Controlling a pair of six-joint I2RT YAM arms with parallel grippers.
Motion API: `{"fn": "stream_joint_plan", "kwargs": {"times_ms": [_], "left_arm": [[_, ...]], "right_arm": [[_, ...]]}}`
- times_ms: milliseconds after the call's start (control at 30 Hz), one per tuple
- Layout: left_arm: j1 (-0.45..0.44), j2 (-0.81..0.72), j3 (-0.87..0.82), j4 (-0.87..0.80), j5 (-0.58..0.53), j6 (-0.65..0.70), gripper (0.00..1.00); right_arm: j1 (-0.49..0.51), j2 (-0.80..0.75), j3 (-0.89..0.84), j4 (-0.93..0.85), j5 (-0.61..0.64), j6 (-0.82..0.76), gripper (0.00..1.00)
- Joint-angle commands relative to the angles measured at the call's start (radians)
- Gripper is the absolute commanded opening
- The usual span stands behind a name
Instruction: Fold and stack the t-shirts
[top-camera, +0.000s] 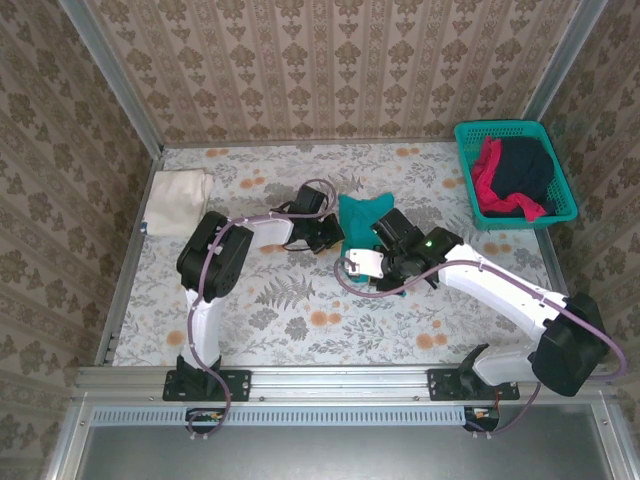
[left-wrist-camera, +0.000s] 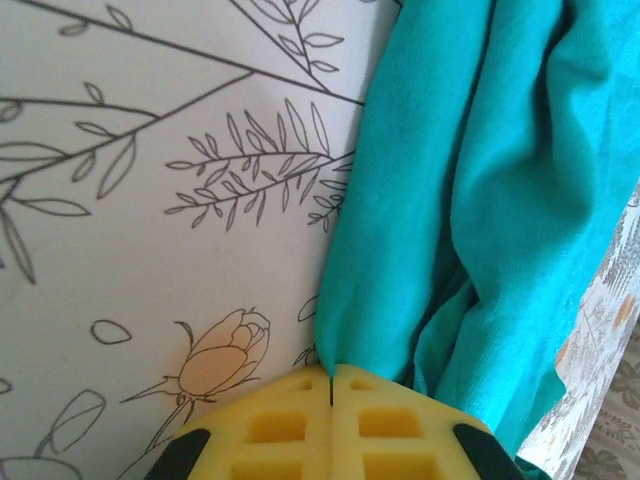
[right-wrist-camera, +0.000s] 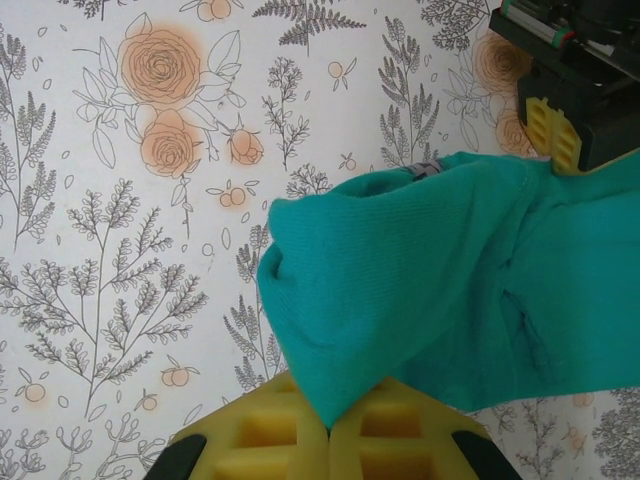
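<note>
A teal t-shirt (top-camera: 362, 213) lies partly on the middle of the table, with only the part in my right gripper lifted. My left gripper (top-camera: 327, 236) is shut on its left edge; in the left wrist view the closed yellow pads (left-wrist-camera: 280, 420) pinch the teal cloth at table level. My right gripper (top-camera: 388, 252) is shut on another corner; the right wrist view has the teal cloth (right-wrist-camera: 440, 300) pinched between its yellow pads (right-wrist-camera: 270, 430), with the neck label (right-wrist-camera: 424, 170) at the top. A folded cream-white t-shirt (top-camera: 178, 201) lies at the far left. Red (top-camera: 487, 172) and dark navy (top-camera: 525, 170) t-shirts lie in the basket.
A teal mesh basket (top-camera: 468, 185) stands at the back right corner. The table carries a floral cloth (top-camera: 300, 320). Patterned walls close the back and sides. The left gripper's yellow pads (right-wrist-camera: 550, 135) appear at the upper right of the right wrist view.
</note>
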Motion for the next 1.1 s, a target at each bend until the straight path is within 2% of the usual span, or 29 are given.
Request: {"fn": "stream_joint_plan", "kwargs": {"times_ms": [0, 100, 267, 467, 767, 1067], "left_arm": [[0.0, 0.032, 0.025, -0.073, 0.035, 0.064, 0.0], [0.009, 0.031, -0.006, -0.067, 0.052, 0.069, 0.0], [0.04, 0.038, -0.079, -0.012, 0.09, 0.037, 0.0], [0.056, 0.056, -0.087, -0.009, 0.127, 0.046, 0.0], [0.073, 0.068, -0.095, -0.018, 0.141, 0.058, 0.0], [0.077, 0.089, -0.086, -0.016, 0.159, 0.046, 0.0]], "right_arm": [[-0.018, 0.021, 0.078, -0.032, 0.016, -0.057, 0.0], [-0.053, 0.052, 0.143, -0.055, 0.035, -0.107, 0.0], [-0.115, 0.208, 0.299, -0.114, 0.096, -0.206, 0.0], [-0.178, 0.385, 0.5, -0.16, 0.103, -0.287, 0.0], [-0.232, 0.631, 0.749, -0.192, 0.105, -0.323, 0.0], [-0.245, 0.788, 0.875, -0.142, 0.083, -0.316, 0.0]]}}
